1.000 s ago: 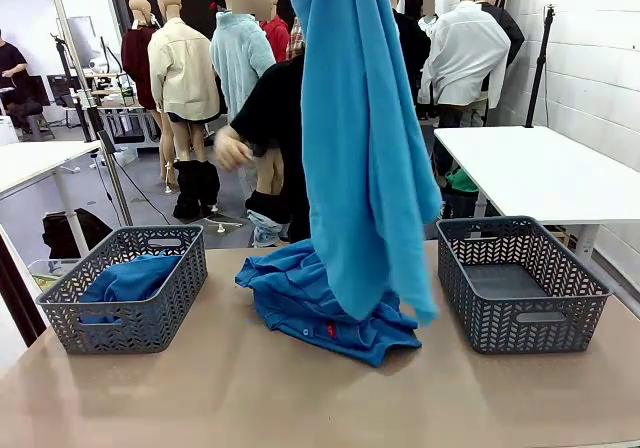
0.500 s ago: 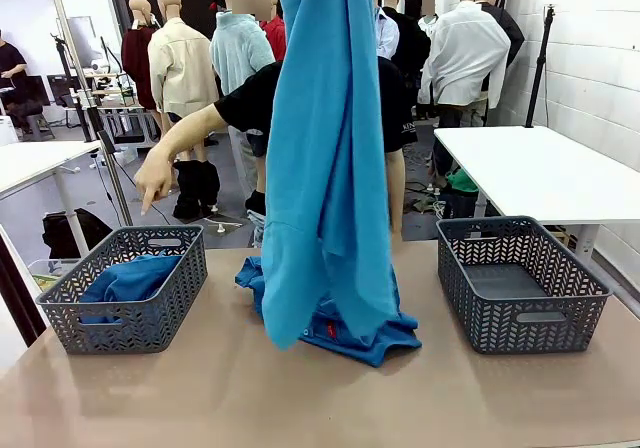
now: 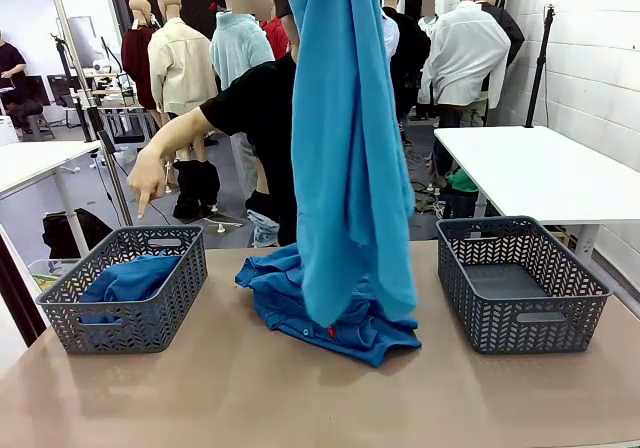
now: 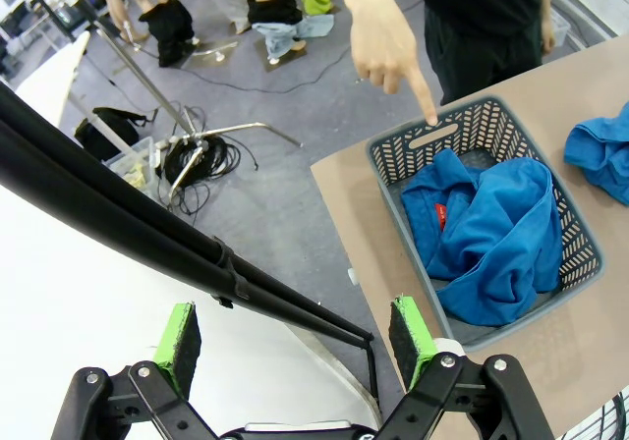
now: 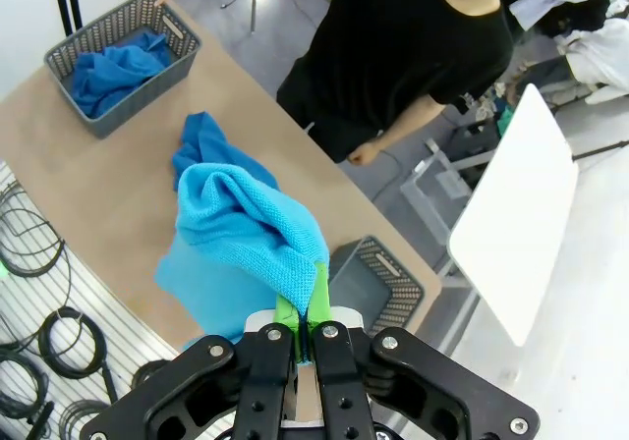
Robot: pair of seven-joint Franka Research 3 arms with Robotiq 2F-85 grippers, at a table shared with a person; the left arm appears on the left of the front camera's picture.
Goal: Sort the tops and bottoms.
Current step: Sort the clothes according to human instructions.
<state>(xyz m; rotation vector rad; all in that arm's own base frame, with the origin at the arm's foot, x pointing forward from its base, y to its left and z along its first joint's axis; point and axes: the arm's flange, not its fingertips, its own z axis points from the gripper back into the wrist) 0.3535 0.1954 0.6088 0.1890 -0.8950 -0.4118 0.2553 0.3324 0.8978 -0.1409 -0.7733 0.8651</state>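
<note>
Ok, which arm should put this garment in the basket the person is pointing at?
Right, probably: the right claw is shut on the hanging turquoise garment. The left claw is open and empty, facing that basket.

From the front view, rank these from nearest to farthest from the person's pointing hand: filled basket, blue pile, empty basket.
1. Filled basket, left, just under the pointing hand.
2. Blue pile, table's middle.
3. Empty basket, far right.
</note>
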